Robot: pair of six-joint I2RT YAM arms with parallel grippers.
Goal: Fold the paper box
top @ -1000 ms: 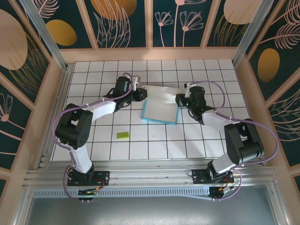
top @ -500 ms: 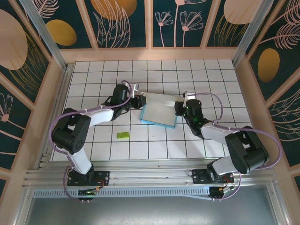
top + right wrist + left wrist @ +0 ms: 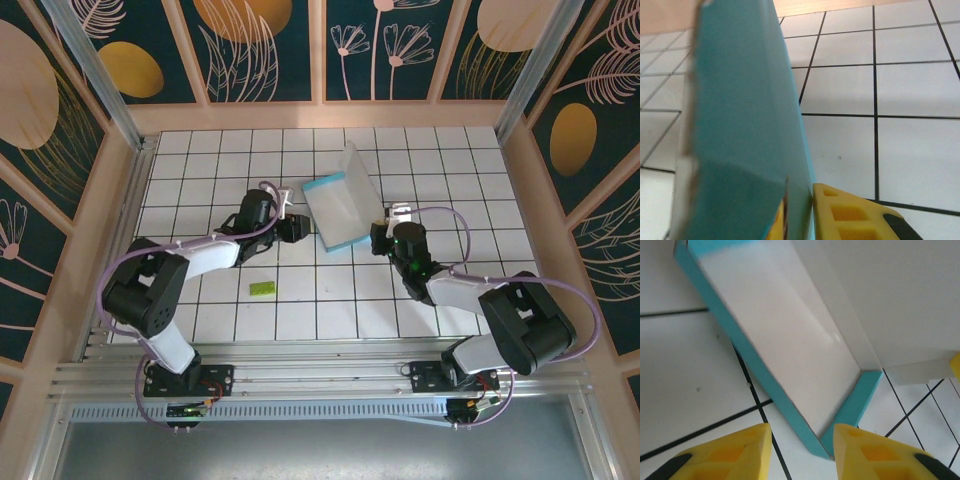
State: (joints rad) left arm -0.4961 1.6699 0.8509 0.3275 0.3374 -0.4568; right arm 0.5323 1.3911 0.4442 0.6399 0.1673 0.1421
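Mid-table, paper box [image 3: 340, 203] sits tilted, approx. half folded, rim walls up, flaps seemingly yet to tuck, w/ right gripper [image 3: 377, 236] clamping its 4 o'clock edge, left gripper [image 3: 298, 228] jaws apart at 8 o'clock.

Top cam: high behind the bases, looking down on the whole surface [image 3: 300, 320]. Wrist cams: close-up, opposite sides of paper box [image 3: 340, 205], shared by all.

Tiled table [image 3: 450, 160] (green piece [image 3: 262, 288], paper box [image 3: 338, 205])

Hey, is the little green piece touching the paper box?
No, the green piece lies by itself, well apart from the paper box.
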